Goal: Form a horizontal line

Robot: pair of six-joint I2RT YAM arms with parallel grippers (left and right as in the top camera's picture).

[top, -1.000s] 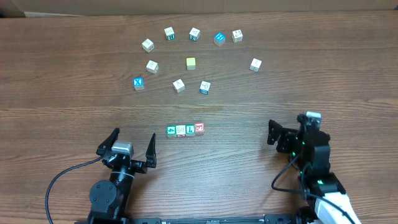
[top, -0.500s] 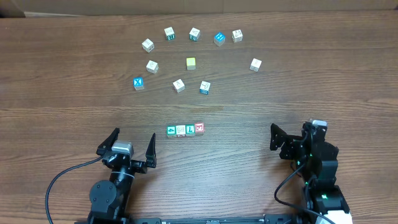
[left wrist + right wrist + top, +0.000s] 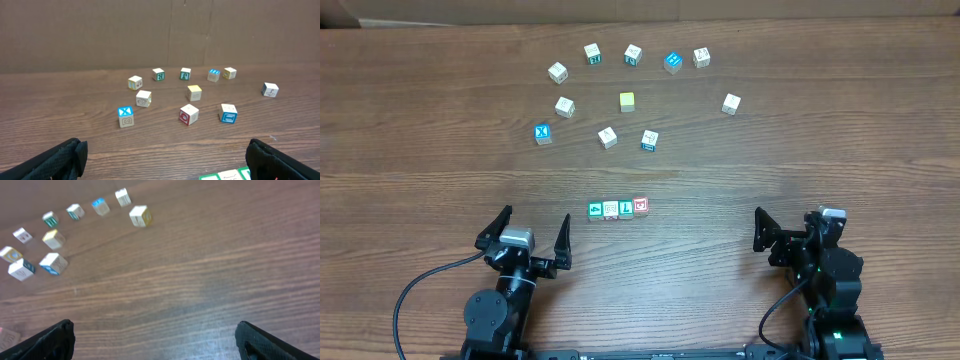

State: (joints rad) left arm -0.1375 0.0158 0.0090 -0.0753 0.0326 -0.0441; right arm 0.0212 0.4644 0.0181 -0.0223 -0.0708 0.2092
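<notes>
Near the middle of the table [image 3: 840, 150], slightly toward its near side, you have the horizontal line [image 3: 618, 208]: 4 small cubes side by side and touching, running left to right. From the left they are the green cube with a white mark [image 3: 595, 210], the white cube [image 3: 610, 209], the green "L" cube [image 3: 626, 208] and the red-faced cube [image 3: 641, 206]. The row tilts very slightly, its right end a touch farther away than its left.

Your left gripper [image 3: 536, 214] sits near and to the left of the row, its fingers spread wide with nothing between them. Its right fingertip is close to the green cube with a white mark but apart from it. In the left wrist view the 2 dark fingers [image 3: 55, 160] fill the bottom corners, and the tops of the row just show at the bottom edge beside the right one.

Your right gripper [image 3: 786, 222] is well to the right of the row, also spread wide and empty; its wrist view shows only bare wood between the fingers.

Across the far part of the table, 11 loose cubes [image 3: 649, 140] lie scattered, well apart from the row. Among them, the blue "X" cube [image 3: 542, 133] sits at the left and the plain yellow cube [image 3: 627, 101] near the middle.
</notes>
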